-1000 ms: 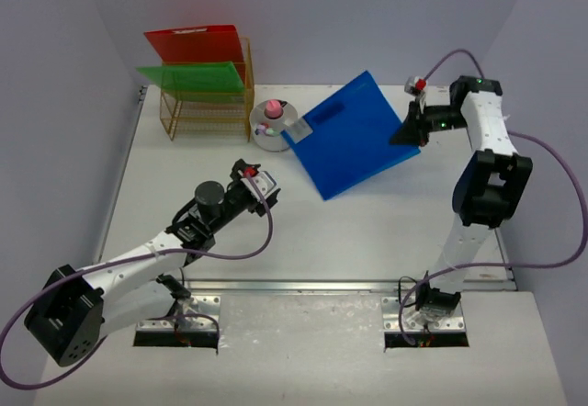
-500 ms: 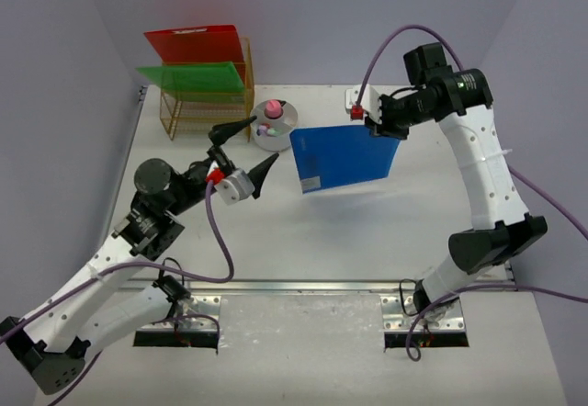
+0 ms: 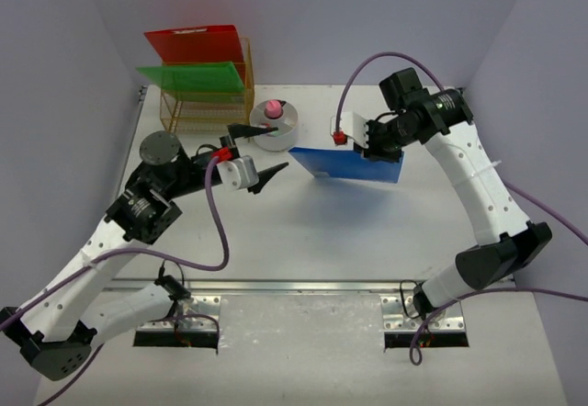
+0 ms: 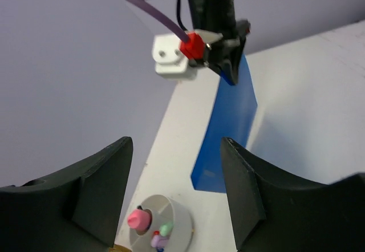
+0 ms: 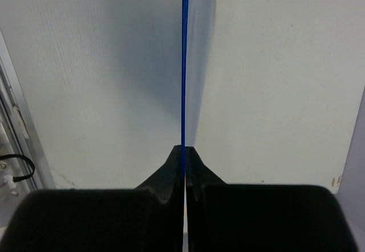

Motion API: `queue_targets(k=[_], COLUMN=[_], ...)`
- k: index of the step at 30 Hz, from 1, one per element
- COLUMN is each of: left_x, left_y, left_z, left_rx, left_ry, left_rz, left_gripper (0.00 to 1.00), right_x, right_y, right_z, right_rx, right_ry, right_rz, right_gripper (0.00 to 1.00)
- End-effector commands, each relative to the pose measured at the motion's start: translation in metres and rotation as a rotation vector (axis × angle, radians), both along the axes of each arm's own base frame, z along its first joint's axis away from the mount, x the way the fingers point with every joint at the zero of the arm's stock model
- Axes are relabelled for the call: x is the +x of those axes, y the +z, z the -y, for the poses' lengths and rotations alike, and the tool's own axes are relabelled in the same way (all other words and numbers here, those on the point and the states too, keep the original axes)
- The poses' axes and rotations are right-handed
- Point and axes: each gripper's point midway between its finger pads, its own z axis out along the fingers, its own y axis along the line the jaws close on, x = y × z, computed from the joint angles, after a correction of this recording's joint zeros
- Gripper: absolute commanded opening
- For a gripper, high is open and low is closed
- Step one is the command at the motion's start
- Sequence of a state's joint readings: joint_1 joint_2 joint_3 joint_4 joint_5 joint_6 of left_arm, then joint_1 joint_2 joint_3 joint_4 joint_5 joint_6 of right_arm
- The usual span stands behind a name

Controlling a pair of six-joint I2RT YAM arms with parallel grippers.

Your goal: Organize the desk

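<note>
The white tabletop (image 3: 367,231) lies under both arms, closed in by pale walls, with a metal rail (image 3: 303,286) along its 6 o'clock edge.

The right pincer (image 3: 384,149) is clamped on a blue folder (image 3: 349,165), its 2 fingers pressed flat against the sheet. In the right wrist view the folder (image 5: 184,64) shows as a thin upright line running out from the closed tips (image 5: 183,149). It hangs on edge just past the middle of the tabletop, toward 1 o'clock. I cannot tell whether its lower edge touches the surface.

The left pincer (image 3: 257,155) is spread wide with nothing between its fingers, raised above the tabletop at about 11 o'clock from the centre and pointing at the folder. A round white holder (image 3: 274,123) with a pink knob stands just beyond it at 12 o'clock, and shows low between the fingers in the left wrist view (image 4: 159,226).

A gold wire rack (image 3: 207,112) sits in the 11 o'clock corner, carrying a green folder (image 3: 195,77) and, above that, a red folder (image 3: 195,43).
</note>
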State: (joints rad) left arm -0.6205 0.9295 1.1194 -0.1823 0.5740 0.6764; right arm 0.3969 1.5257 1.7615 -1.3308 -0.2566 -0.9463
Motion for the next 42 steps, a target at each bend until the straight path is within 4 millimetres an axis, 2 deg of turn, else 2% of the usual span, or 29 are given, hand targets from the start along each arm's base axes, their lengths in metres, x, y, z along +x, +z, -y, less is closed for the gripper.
queue_targets(k=[1,9,14,20,23,26,28,32,33,37,42], left_x=[-0.005,0.027,0.033,0.035,0.032,0.027,0.023,0.018,0.016,0.014,0.018], left_y=[-0.035,-0.052,-0.071,-0.099,-0.108,-0.11,-0.11,-0.104,-0.102,-0.097,-0.102], left_z=[0.017,0.036,0.052,0.055,0.052,0.048,0.046,0.044,0.043,0.039,0.031], left_rx=[0.102,0.163,0.248,0.324,0.338,0.34,0.333,0.298,0.28,0.245,0.231], left_ry=[-0.106,-0.052,-0.056,-0.047,-0.047,-0.051,-0.055,-0.052,-0.054,-0.043,-0.004], left_rz=[-0.072,-0.05,-0.039,-0.074,-0.088,-0.09,-0.089,-0.126,-0.158,-0.203,-0.279], left_gripper=[0.6,0.6,0.59,0.32,0.14,0.0,0.0,0.0,0.0,0.0,0.0], right_x=[-0.004,-0.015,-0.024,-0.033,-0.037,-0.035,-0.038,-0.037,-0.042,-0.04,-0.032], right_y=[0.016,0.024,0.028,0.037,0.037,0.034,0.028,0.02,0.01,-0.008,-0.005], right_z=[-0.006,-0.016,-0.027,-0.042,-0.045,-0.045,-0.042,-0.04,-0.034,-0.017,0.004], right_rx=[0.028,0.048,0.073,0.136,0.16,0.175,0.178,0.188,0.181,0.209,0.34], right_ry=[-0.006,0.019,0.052,0.071,0.073,0.064,0.053,0.035,0.024,-0.032,-0.133], right_rz=[0.046,0.04,0.036,0.019,0.018,0.04,0.047,0.072,0.066,0.054,-0.009], right_gripper=[0.0,0.0,0.0,0.0,0.0,0.03,0.14,0.44,0.51,0.62,0.68])
